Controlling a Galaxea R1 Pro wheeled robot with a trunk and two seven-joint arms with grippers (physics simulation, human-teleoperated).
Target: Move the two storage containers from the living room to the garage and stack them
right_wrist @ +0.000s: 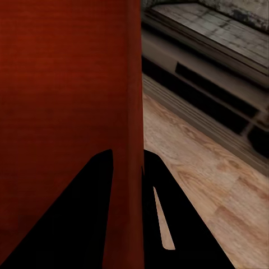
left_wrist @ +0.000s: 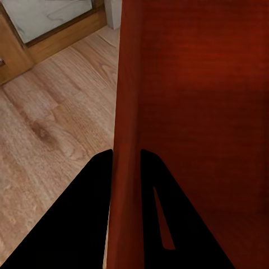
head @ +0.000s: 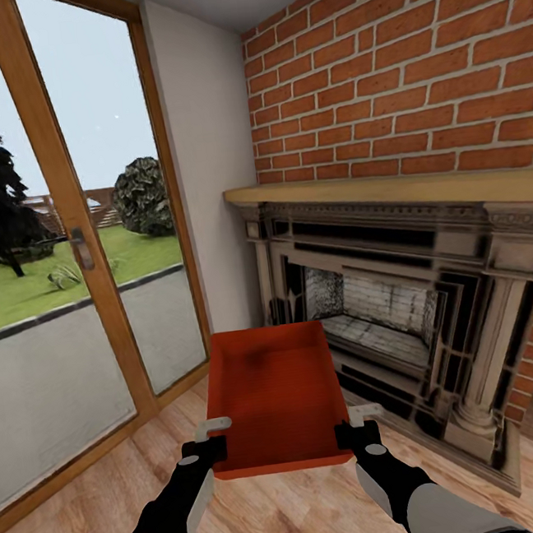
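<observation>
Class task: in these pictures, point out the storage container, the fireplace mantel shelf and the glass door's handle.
storage container (head: pixel 274 394), head view, its inner floor.
fireplace mantel shelf (head: pixel 390 190), head view, its wooden top.
door handle (head: pixel 80 247), head view, the lever.

Left gripper (left_wrist: pixel 126 162) jaws clamp storage container (left_wrist: pixel 190 112) wall above wood floor (left_wrist: pixel 50 129).

container (head: pixel 274 394): orange-red
fireplace wall (head: pixel 410 76): red brick, pale mortar
floor (head: pixel 286 512): light wood planks
door frame (head: pixel 56 199): orange-brown wood
</observation>
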